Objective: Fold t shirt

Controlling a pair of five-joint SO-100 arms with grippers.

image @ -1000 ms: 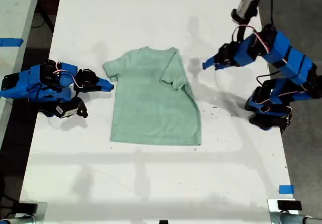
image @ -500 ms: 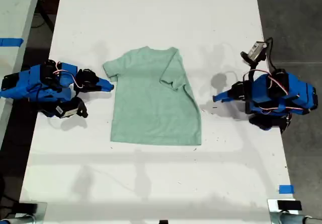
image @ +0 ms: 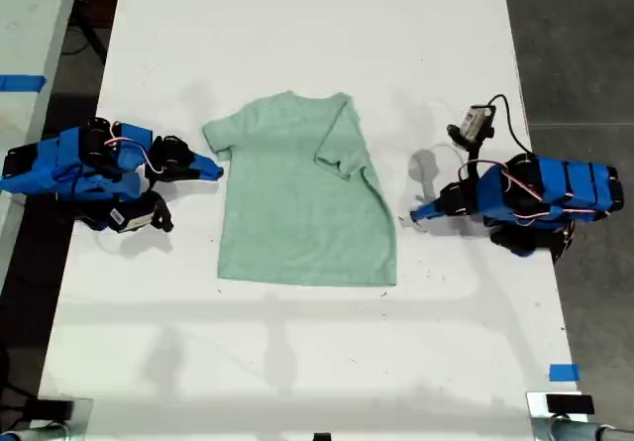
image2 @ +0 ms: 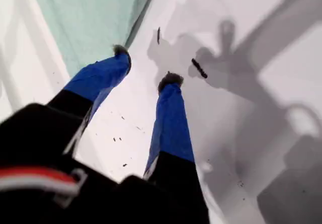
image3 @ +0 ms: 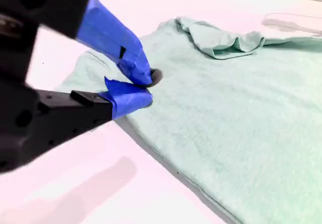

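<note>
In the exterior view, the t shirt (image: 302, 193) lay flat near the middle of the white table (image: 297, 25), neck toward the far edge, with the sleeve on the exterior view's right already turned in over the body. My first gripper (image: 416, 214) sat low on the table just beside the shirt's edge on the exterior view's right, and my second gripper (image: 210, 171) rested at the sleeve on the exterior view's left. In the first wrist view, my first gripper (image2: 145, 65) had its fingers spread apart with nothing between them, the shirt's edge just beyond one tip. In the second wrist view, my second gripper (image3: 147, 87) had its fingers nearly together at the cloth's border; whether they pinched fabric could not be told. The likely risk was a grab catching only one layer, or dragging the shirt sideways and wrinkling the finished fold.
</note>
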